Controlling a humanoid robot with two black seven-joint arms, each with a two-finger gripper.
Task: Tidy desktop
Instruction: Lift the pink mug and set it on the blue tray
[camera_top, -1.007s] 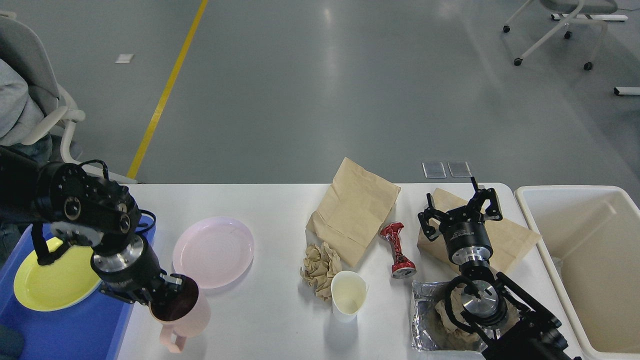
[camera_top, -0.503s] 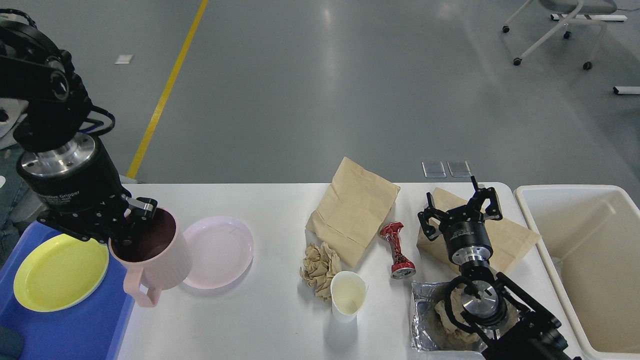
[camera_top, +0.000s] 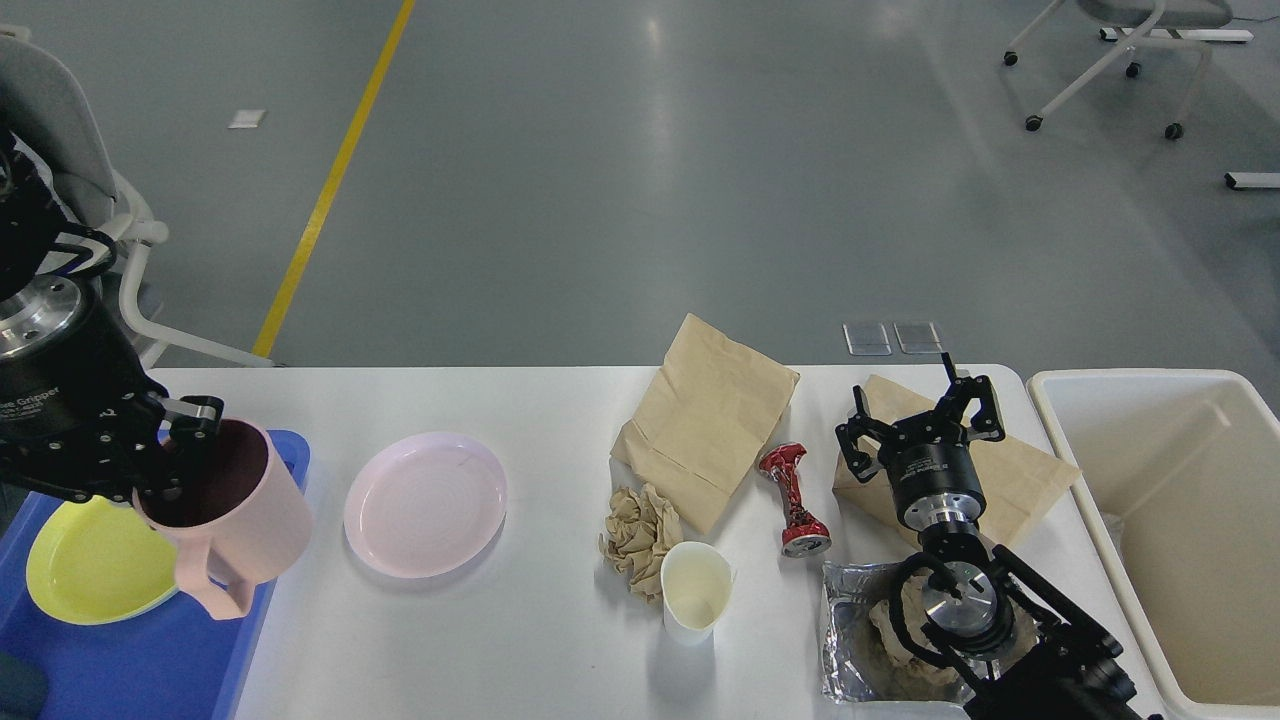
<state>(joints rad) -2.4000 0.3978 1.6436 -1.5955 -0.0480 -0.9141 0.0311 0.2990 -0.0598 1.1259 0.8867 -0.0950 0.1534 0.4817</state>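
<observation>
The white desktop (camera_top: 520, 640) fills the lower part of the head view. My left gripper (camera_top: 180, 455) is shut on the rim of a pink mug (camera_top: 235, 520) and holds it in the air over the right edge of the blue tray (camera_top: 150, 660). A yellow plate (camera_top: 90, 565) lies in the tray. A pink plate (camera_top: 425, 503) lies on the desktop. My right gripper (camera_top: 920, 412) is open and empty above a brown paper bag (camera_top: 1020, 475).
On the desktop lie a second brown paper bag (camera_top: 710, 420), a crumpled brown paper (camera_top: 640, 535), a white paper cup (camera_top: 695, 590), a crushed red can (camera_top: 795, 500) and a foil wrapper (camera_top: 850, 640). A cream bin (camera_top: 1180, 520) stands at the right.
My left gripper has lifted the pink mug off the desktop and carried it left, from beside the pink plate to over the blue tray's edge. The right arm has not moved.
</observation>
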